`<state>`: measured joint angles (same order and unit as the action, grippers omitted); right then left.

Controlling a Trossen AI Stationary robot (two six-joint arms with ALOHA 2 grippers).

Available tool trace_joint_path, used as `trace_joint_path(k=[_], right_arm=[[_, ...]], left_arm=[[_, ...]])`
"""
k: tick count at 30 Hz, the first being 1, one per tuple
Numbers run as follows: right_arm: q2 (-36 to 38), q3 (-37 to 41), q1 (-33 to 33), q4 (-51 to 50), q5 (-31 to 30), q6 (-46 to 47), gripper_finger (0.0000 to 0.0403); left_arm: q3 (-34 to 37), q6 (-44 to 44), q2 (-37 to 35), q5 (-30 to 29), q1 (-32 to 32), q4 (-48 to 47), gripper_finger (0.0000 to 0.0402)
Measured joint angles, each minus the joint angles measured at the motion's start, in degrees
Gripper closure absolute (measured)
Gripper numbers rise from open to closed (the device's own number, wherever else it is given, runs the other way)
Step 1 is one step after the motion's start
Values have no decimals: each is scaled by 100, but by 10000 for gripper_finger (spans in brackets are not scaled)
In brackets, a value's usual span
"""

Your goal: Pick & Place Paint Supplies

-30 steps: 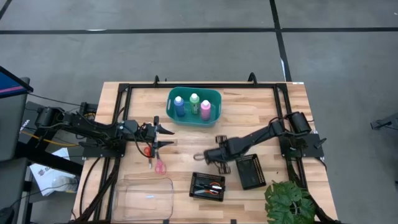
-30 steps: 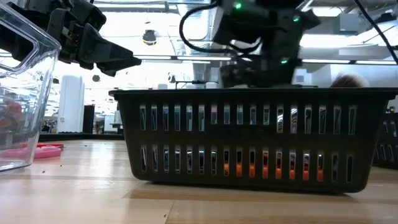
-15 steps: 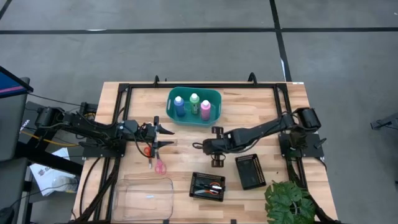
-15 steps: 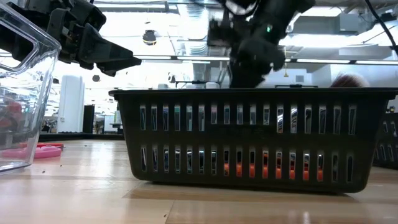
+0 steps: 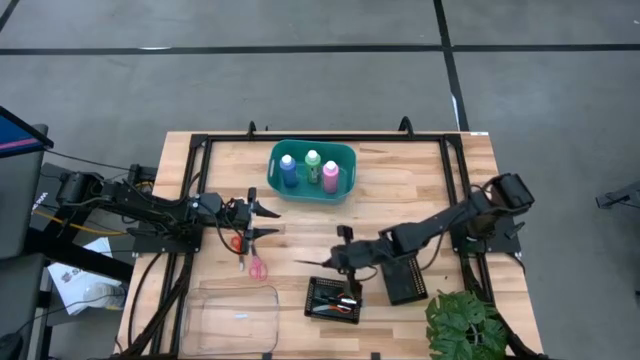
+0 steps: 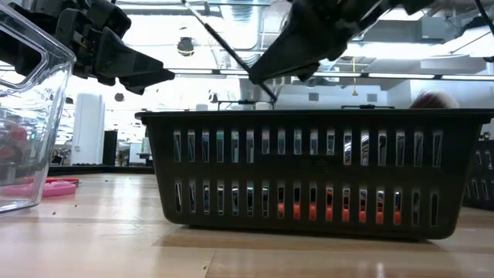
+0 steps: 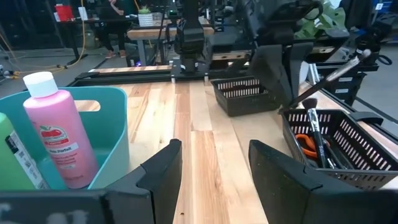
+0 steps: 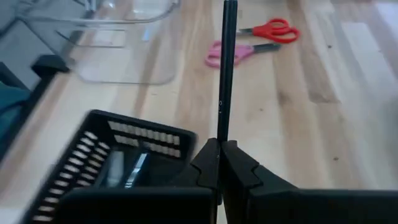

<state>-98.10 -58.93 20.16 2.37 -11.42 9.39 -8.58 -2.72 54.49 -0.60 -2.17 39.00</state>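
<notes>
A teal basket [image 5: 345,175] sits at twelve o'clock on the wooden table [image 5: 400,200]. Two black mesh trays [image 5: 333,299] [image 5: 404,276] lie at five o'clock, a clear plastic bin [image 5: 232,318] at seven, and a potted plant [image 5: 462,325] at the four o'clock corner.

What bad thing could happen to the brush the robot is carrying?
1. The right gripper pinches only one end of the brush, so the long free end might swing and catch the tray wall rather than drop inside.
2. The tray already holds a brush and orange scissors, so the new brush could land on top and poke out.
3. The left gripper hangs open over the red scissors close by; the free end might brush it.
</notes>
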Motion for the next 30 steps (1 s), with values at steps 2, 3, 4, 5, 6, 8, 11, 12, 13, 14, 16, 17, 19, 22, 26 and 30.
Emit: trace_joint_path(k=[2, 3, 4, 5, 6, 8, 11, 12, 13, 14, 16, 17, 19, 22, 26, 30], right_arm=[[32, 30, 160, -75, -2, 201, 403], [32, 30, 239, -87, 20, 286, 403], [32, 30, 320, -93, 110, 384, 403], [32, 30, 394, -92, 190, 483, 403], [32, 27, 466, -95, 269, 579, 403], [32, -4, 604, -190, 383, 770, 403], [32, -9, 721, -336, 471, 1083, 403], [32, -11, 728, -428, 519, 1184, 403], [22, -11, 726, -519, 546, 1292, 403], [-33, -20, 723, -590, 548, 1389, 403], [-131, -19, 716, -809, 573, 1460, 403], [-193, -14, 703, -847, 615, 1467, 403], [-310, -14, 657, -802, 732, 1467, 403], [-361, -14, 598, -854, 851, 1467, 403], [-354, -25, 530, -1013, 914, 1465, 403], [-352, -25, 524, -1043, 1011, 1421, 394]], left_arm=[[0, 0, -1, 0, 0, -2, 225], [0, 0, -1, 0, 0, -12, 225], [0, 0, 0, 0, 0, -26, 225], [0, 0, 0, 0, 0, -32, 225], [0, 0, 0, 0, 0, -34, 225], [0, 0, 0, 0, 0, -34, 225], [0, 0, 1, 0, 0, -26, 225], [0, 0, -1, 0, 0, -10, 225], [0, 0, 0, 0, 0, 13, 225], [0, 0, 1, -2, 0, 33, 225], [0, 0, -1, -2, 0, 78, 225], [0, 0, 0, -2, 0, 97, 225], [0, -2, -1, -7, 0, 98, 225], [0, 0, 1, -46, 0, 96, 225], [0, 0, 0, -46, 0, 97, 225], [0, 0, -1, -46, 0, 98, 225]])
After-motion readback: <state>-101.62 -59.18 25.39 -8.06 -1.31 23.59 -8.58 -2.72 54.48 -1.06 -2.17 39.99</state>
